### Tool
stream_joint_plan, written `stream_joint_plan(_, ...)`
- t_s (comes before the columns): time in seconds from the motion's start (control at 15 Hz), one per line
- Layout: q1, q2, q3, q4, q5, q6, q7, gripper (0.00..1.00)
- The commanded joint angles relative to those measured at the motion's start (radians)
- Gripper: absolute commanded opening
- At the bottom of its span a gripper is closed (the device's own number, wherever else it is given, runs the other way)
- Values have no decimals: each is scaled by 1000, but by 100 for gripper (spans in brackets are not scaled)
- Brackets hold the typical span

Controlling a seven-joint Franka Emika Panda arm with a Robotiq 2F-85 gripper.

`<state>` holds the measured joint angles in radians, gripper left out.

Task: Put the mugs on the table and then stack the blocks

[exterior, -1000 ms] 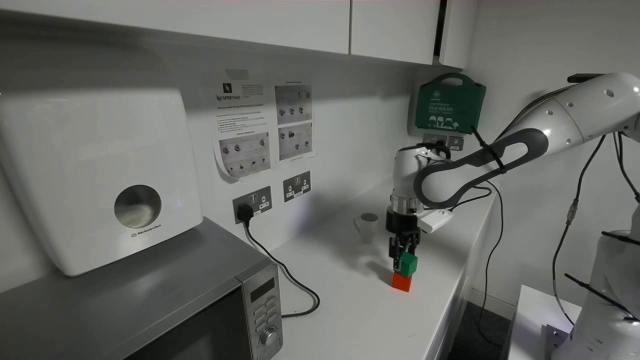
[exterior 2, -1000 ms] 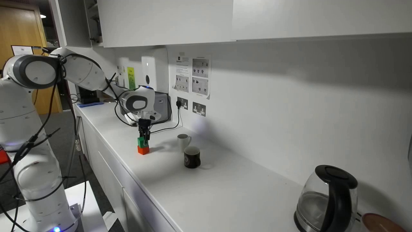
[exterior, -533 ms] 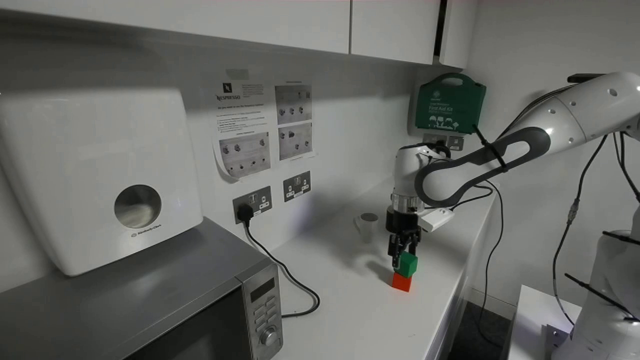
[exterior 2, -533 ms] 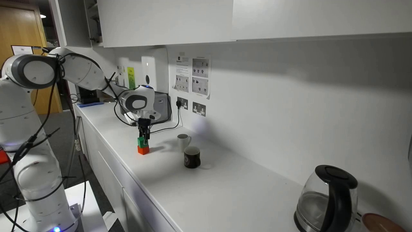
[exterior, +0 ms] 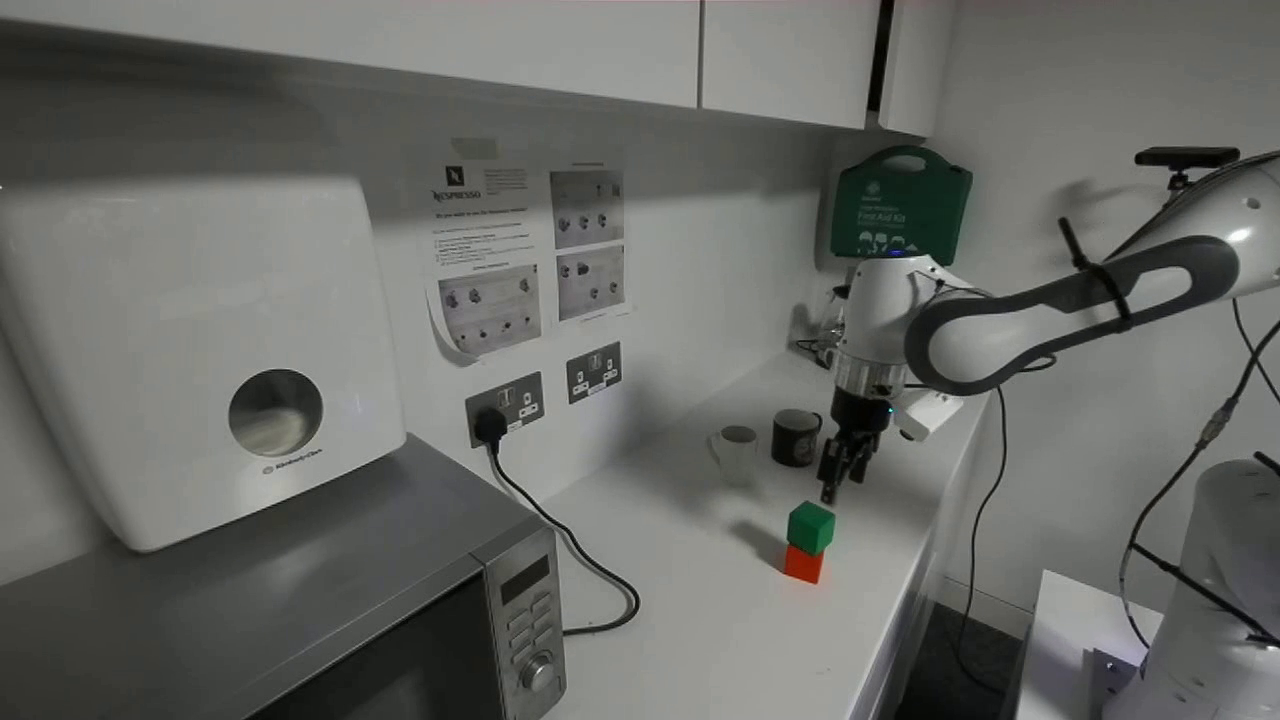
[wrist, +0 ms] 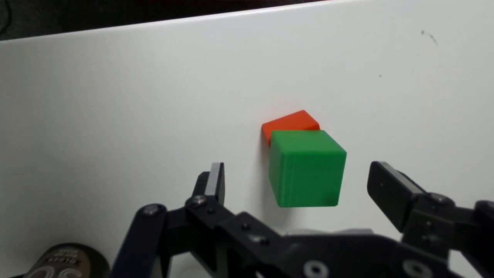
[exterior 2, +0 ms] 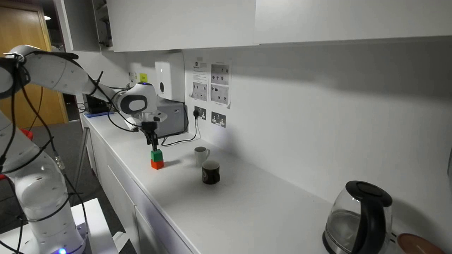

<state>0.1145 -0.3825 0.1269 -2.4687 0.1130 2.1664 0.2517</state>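
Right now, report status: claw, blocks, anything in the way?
Claw open, empty. Green block stacked on red block. White mug and dark mug on countertop. Nothing seen blocking claw.

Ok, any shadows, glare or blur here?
In both exterior views, a soft shadow on the counter beside the red block and a dark band on the wall under the cupboards; in an exterior view, a bright highlight on the arm; in the wrist view, the green block fairly crisp, the floor nearly black.
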Motion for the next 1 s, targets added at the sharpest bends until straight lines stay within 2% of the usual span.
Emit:
stream_joint_plan(0.0, -22, -233, -3, -163, -96, 49, -78, 100)
stream_joint_plan(0.2, -35, -315, -10, -210, -210, 16, -177, 100)
stream_joint_plan(0.47, -47, -347, -34, -262, -340, 60, -314, 100)
stream_joint_plan(0.6, -49, -328, -53, -260, -330, 74, -310, 100)
stream_joint_plan(0.67, -40, -319, -30, -238, -308, 32, -271, 100)
stream_joint_plan(0.93, -41, -317, -41, -242, -307, 35, -282, 100)
